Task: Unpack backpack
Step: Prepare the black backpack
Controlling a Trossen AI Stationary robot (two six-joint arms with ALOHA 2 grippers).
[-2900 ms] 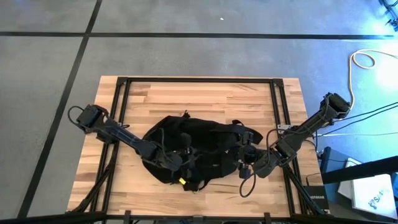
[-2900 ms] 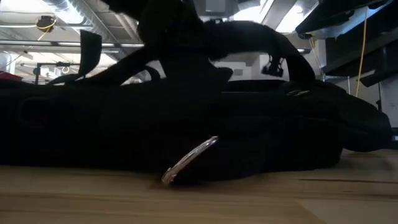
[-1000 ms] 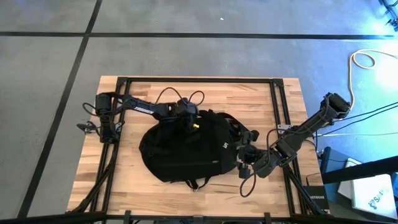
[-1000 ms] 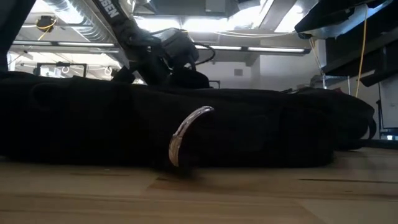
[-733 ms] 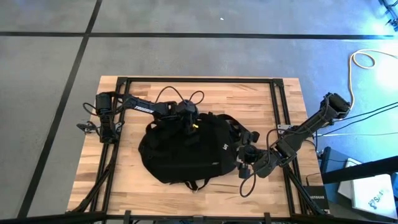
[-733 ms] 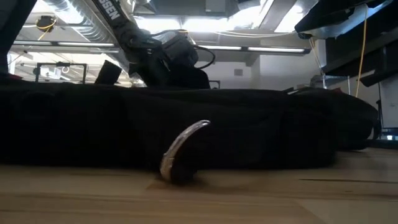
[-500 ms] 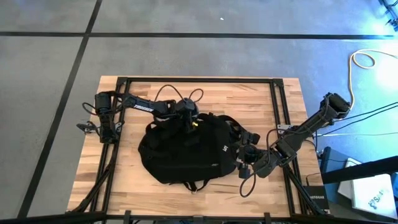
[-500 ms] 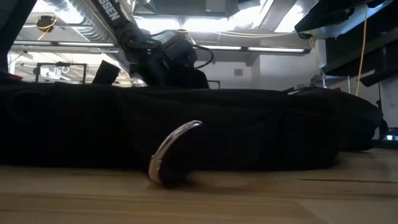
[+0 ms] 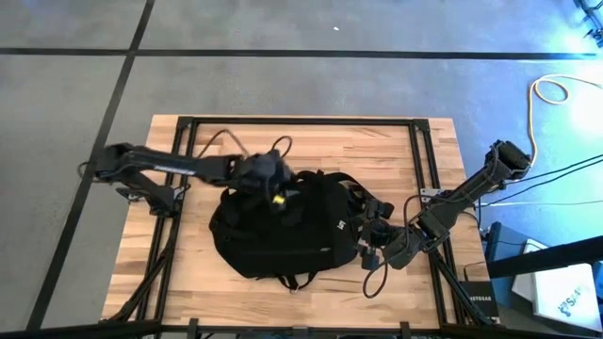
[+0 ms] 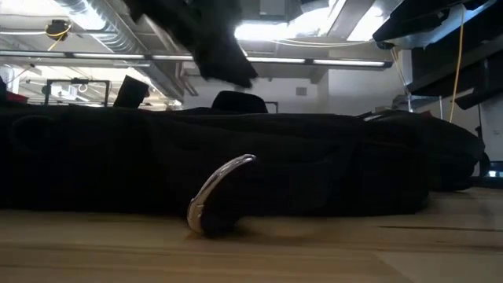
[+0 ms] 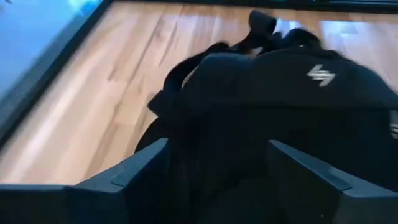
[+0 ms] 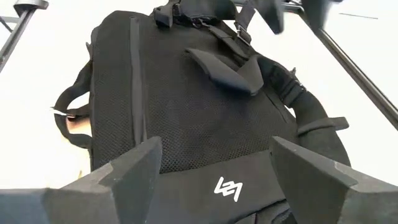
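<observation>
Directly below left gripper, jaws apart, empty: backpack; right gripper open, beside it.

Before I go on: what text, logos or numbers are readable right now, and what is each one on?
No words read clearly in any view.
White angular logo, a mark and not letters: on the backpack, also seen in the left wrist view.
Small white marking on the backpack top in the high view: too small to read.
White print on a box off the table's right edge: too small to read.
</observation>
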